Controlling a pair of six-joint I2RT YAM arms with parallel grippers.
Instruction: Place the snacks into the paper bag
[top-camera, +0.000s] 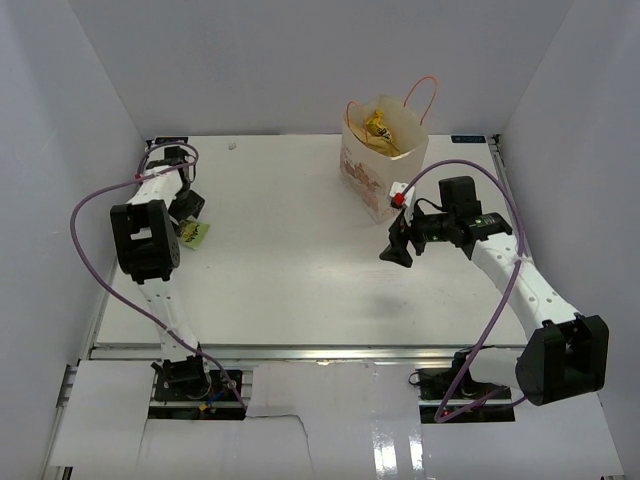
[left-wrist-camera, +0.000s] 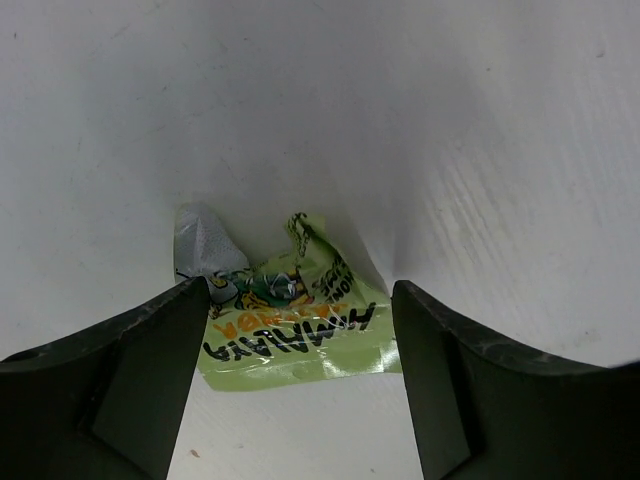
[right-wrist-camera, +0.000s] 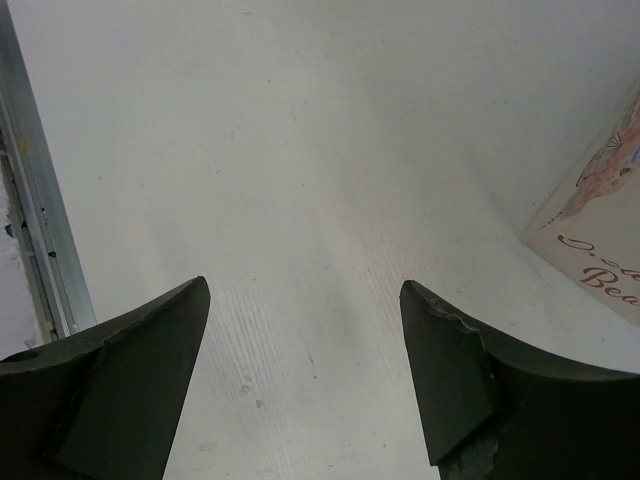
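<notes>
The paper bag (top-camera: 378, 160) stands upright at the back right of the table, with orange loop handles and a yellow packet (top-camera: 378, 128) showing inside it. Its printed side also shows at the right edge of the right wrist view (right-wrist-camera: 610, 215). A light-green packet (top-camera: 196, 234) lies flat on the table at the far left; in the left wrist view it (left-wrist-camera: 290, 325) lies between and just beyond the fingers. My left gripper (left-wrist-camera: 300, 345) is open over it, not touching. My right gripper (top-camera: 398, 247) is open and empty, just in front of the bag. No other packets are in view on the table.
The table's metal front rail (right-wrist-camera: 35, 200) shows in the right wrist view. White walls enclose the table on the left, back and right. A purple cable (top-camera: 100, 195) loops off the left arm, close to the left wall.
</notes>
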